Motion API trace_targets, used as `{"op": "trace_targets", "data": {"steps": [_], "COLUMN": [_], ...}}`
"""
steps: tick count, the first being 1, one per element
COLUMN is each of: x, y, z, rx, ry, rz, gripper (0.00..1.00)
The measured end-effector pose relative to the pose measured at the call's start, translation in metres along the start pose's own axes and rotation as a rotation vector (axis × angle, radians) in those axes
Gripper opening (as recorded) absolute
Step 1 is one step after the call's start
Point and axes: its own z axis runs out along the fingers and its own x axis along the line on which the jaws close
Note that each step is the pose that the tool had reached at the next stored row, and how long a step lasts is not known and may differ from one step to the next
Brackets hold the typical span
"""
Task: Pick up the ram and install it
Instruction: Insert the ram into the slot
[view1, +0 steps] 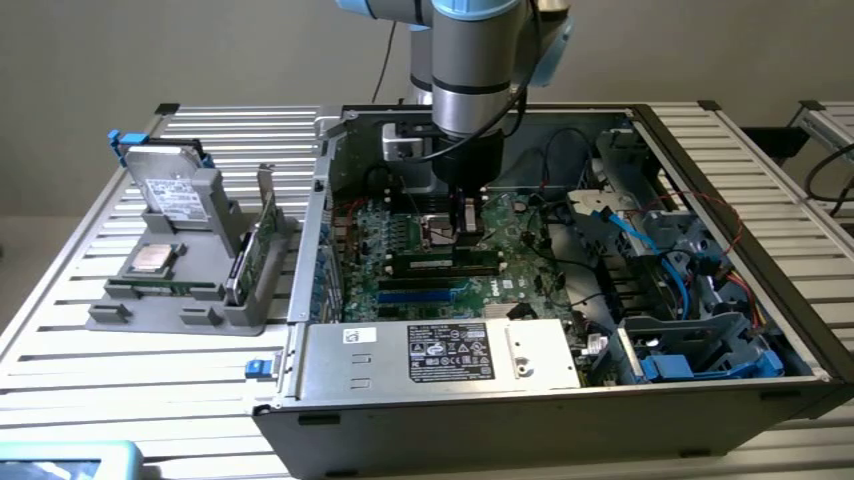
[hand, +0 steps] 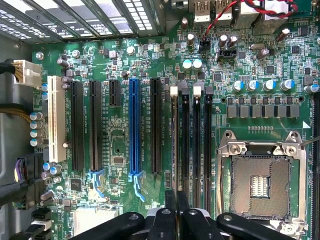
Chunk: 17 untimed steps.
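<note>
The ram (view1: 434, 263) is a thin dark stick with a pale label. It stands on edge along the memory slots (hand: 196, 145) of the green motherboard (view1: 514, 275) inside the open computer case. In the wrist view I see the ram (hand: 175, 150) edge-on, in line with the slot beside the black expansion slot (hand: 156, 125). My gripper (view1: 465, 240) comes straight down onto its top edge. Its black fingers (hand: 170, 202) are pressed together with the stick running out from between them, so my gripper (hand: 176, 200) is shut on the ram. How deep the ram sits in the slot I cannot tell.
The empty processor socket (hand: 260, 185) lies beside the memory slots, with a blue expansion slot (hand: 133, 125) on the other side. A power supply (view1: 441, 352), cables (view1: 641, 250) and a drive cage (view1: 701, 355) crowd the case. Outside, a grey holder (view1: 187, 300) carries a hard drive (view1: 180, 190) and a green card (view1: 263, 235).
</note>
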Motion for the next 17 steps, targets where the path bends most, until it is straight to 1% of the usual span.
{"op": "trace_targets", "data": {"steps": [10,17], "x": [0.0002,0.0005], "y": [0.0000,0.0003], "z": [-0.0001,-0.0014], "rx": [0.0001,0.0010], "ry": [0.0004,0.0060], "rz": [0.000,0.000], "gripper": [0.12,0.12]}}
